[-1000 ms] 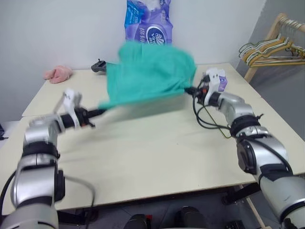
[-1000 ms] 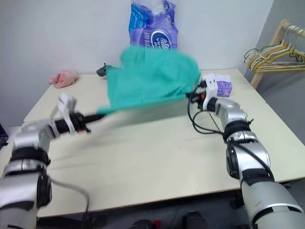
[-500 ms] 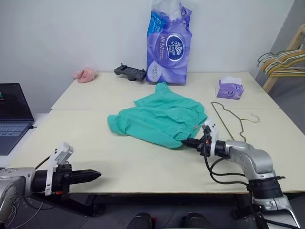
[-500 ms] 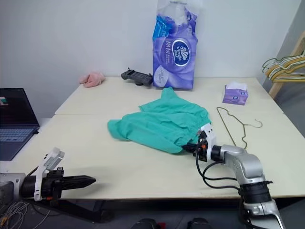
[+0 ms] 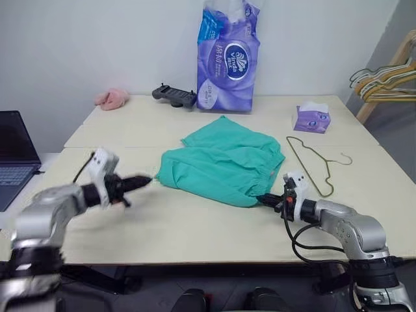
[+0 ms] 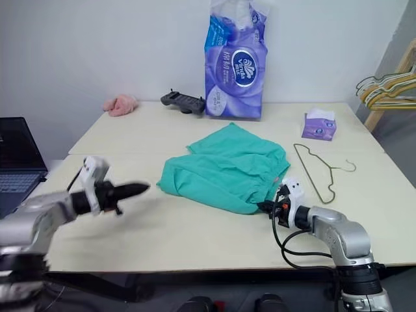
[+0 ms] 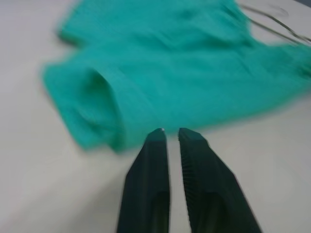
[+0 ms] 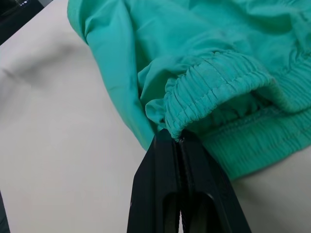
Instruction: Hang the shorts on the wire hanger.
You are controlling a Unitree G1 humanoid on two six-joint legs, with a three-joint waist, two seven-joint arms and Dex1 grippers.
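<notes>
Step in hand: laying out the shorts [image 5: 224, 166] on the table [image 5: 195, 227]. Right gripper [image 8: 179, 141] is clamped on the elastic waistband corner. Left gripper [image 7: 169, 133] is nearly closed with a slim gap, holds nothing, its tips just short of a leg hem. Wire hanger [image 5: 312, 161] lies flat, beyond and outboard of the right gripper (untouched). Next, probably: left gripper pinches the fabric, then the shorts get fed onto the hanger.

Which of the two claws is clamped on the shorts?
The right claw: it is shut on the gathered waistband of the shorts. The left claw has a narrow gap between its fingers and sits just short of the leg hem, holding nothing.
</notes>
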